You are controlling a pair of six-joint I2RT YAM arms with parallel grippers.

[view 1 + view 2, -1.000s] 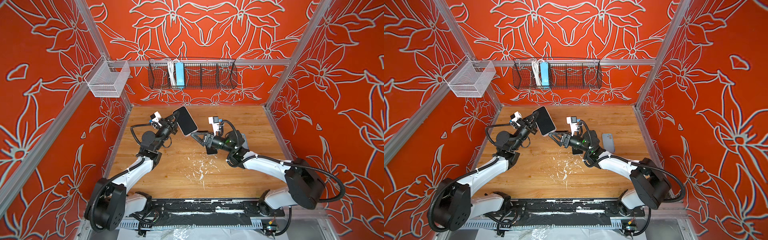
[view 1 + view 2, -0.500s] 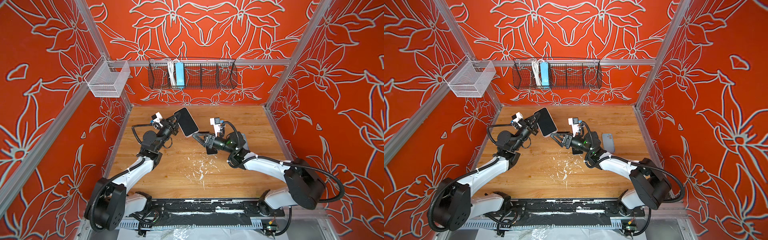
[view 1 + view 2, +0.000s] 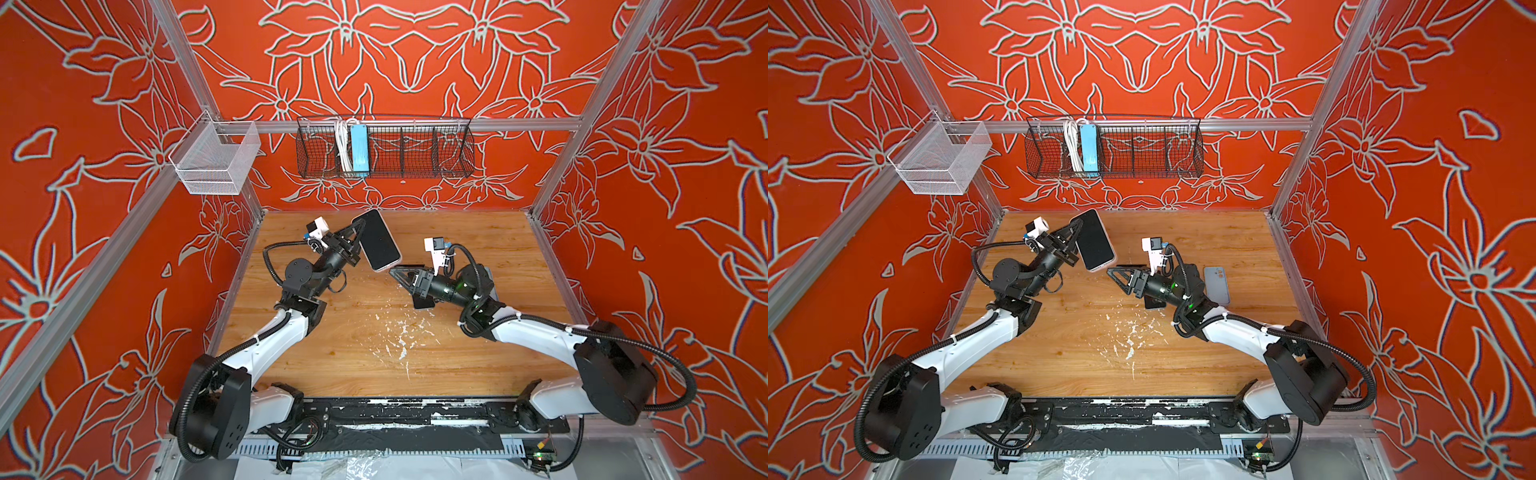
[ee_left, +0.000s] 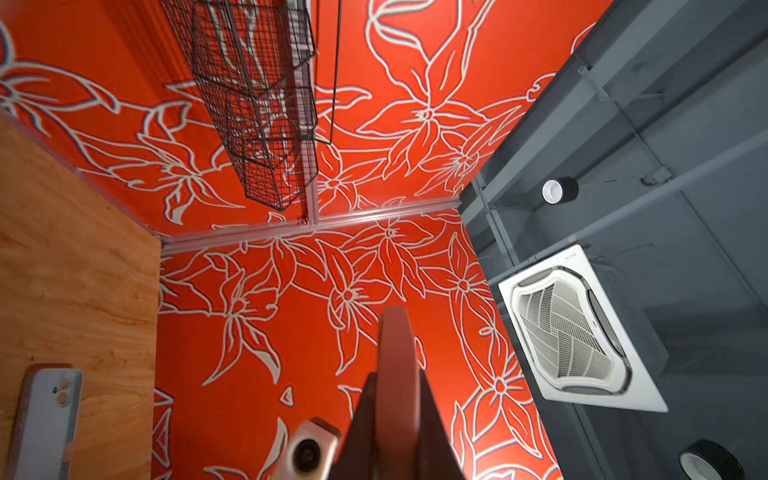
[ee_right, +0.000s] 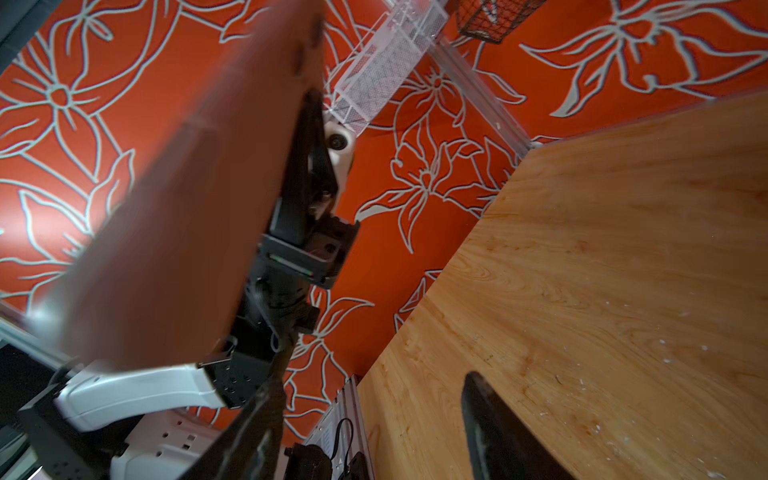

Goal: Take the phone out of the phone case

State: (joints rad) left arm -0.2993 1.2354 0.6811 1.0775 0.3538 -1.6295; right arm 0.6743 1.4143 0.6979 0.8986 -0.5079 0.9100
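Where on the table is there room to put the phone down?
The back right corner of the table, between the wall and the phone case, is bare. So is the wood in front of the white flecks. The middle is crowded: the left hand holds the phone beside the right hand.

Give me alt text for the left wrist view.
A phone, seen edge-on, is clamped in the shut left hand against a red floral wall. A grey phone or case lies flat on the wooden table, camera side up. A black wire basket hangs on the wall, and a ceiling vent shows beyond.
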